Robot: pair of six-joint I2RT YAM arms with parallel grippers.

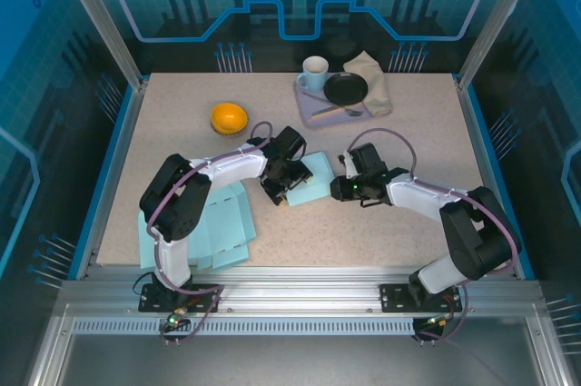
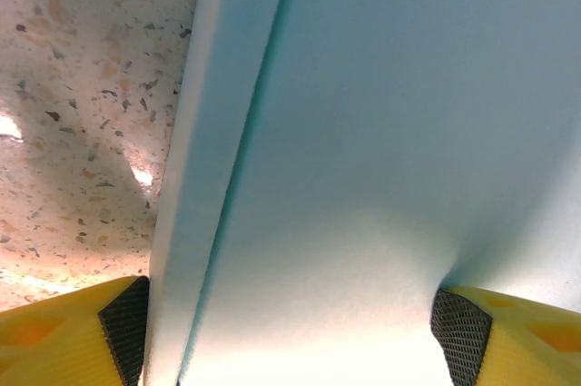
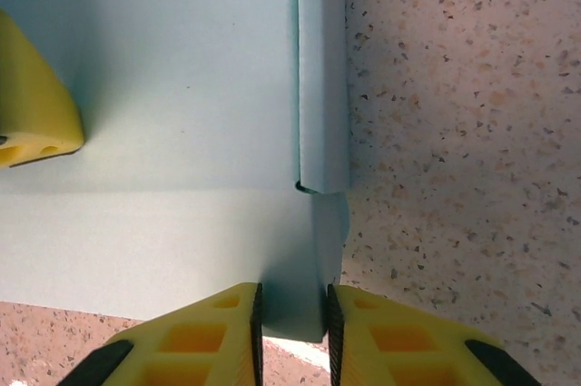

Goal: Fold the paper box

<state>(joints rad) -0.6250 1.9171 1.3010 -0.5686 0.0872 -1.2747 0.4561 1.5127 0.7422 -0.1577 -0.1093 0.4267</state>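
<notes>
The light blue paper box (image 1: 311,179) lies mid-table between both arms. My left gripper (image 1: 278,184) spans the box body from the left; in the left wrist view the box (image 2: 363,132) runs from the left black pad to beyond the right one, touching both fingers (image 2: 458,336). My right gripper (image 1: 336,188) comes in from the right, and its jaws (image 3: 292,331) are closing on a narrow blue flap (image 3: 304,300) at the box's corner (image 3: 182,86). A folded side strip (image 3: 322,68) stands along the box's right edge. One yellow finger of the left gripper (image 3: 32,104) rests on the box.
A stack of flat blue box blanks (image 1: 218,222) lies near the left arm's base. An orange (image 1: 229,117) bowl sits behind the left arm. At the back, a lilac tray (image 1: 313,104) carries a light blue mug (image 1: 314,69), a black dish (image 1: 346,88) and a napkin (image 1: 374,77).
</notes>
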